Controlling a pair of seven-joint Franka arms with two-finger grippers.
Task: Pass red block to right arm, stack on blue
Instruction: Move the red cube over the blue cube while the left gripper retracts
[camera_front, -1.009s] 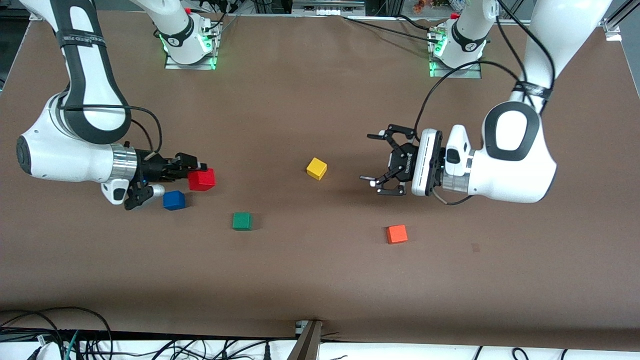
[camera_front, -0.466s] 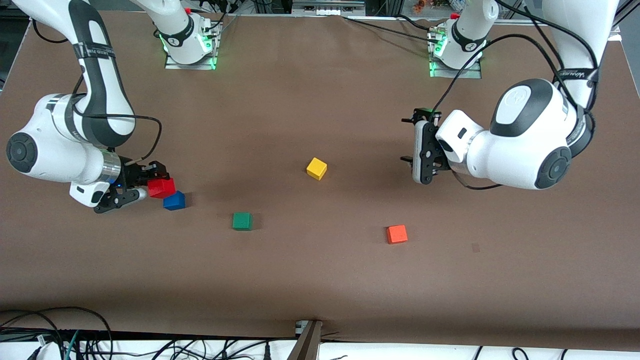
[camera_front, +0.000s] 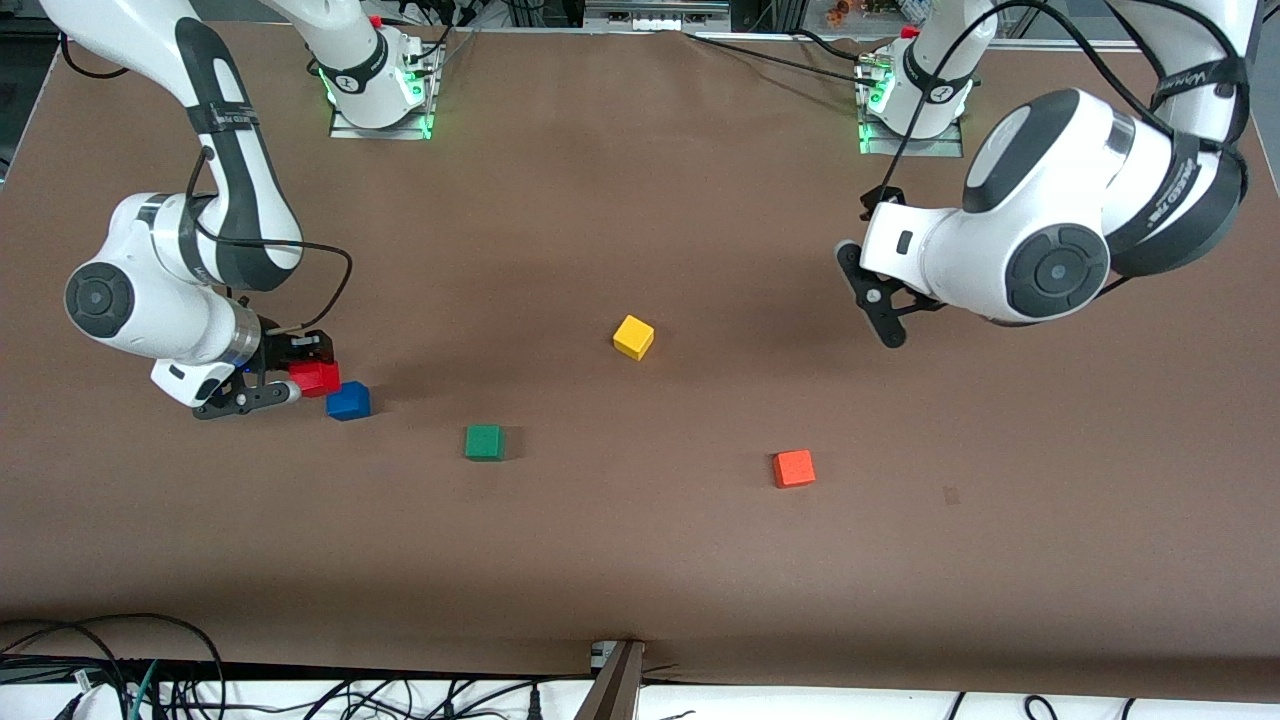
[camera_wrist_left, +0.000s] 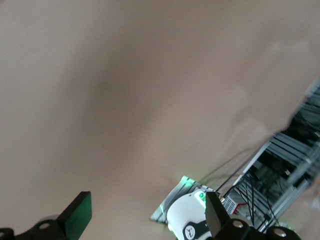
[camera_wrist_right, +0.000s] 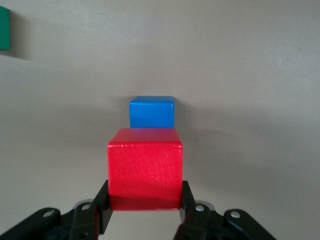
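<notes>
The right gripper (camera_front: 298, 372) is clamped on the red block (camera_front: 314, 377), one finger on each side of it — the right wrist view shows the block (camera_wrist_right: 145, 167) squeezed between the two fingertips (camera_wrist_right: 102, 212) with its top face clear. The gripper is still well up, at the right arm's end of the table (camera_front: 640, 560), and the block it carries is held in the air, higher than the blue block (camera_front: 348, 401) and a little to its side, not on top of it. From the gripper's own camera the blue block (camera_wrist_right: 151, 112) lies straight ahead of the red one, its top edge showing just past the red block's top. The two cubes do not touch.

Out from the right gripper toward the middle of the table lies a green block (camera_front: 484, 441), seen at the edge of the right wrist view too (camera_wrist_right: 4, 27). Farther toward the left arm's end are a yellow block (camera_front: 633, 337) and an orange block (camera_front: 794, 468), well apart from each other.

The left gripper (camera_front: 880, 300) is raised over bare table near the left arm's end, drawing back — its fingers (camera_wrist_left: 75, 216) stand wide apart with nothing between them, pointing toward the right arm's base (camera_wrist_left: 189, 223)
</notes>
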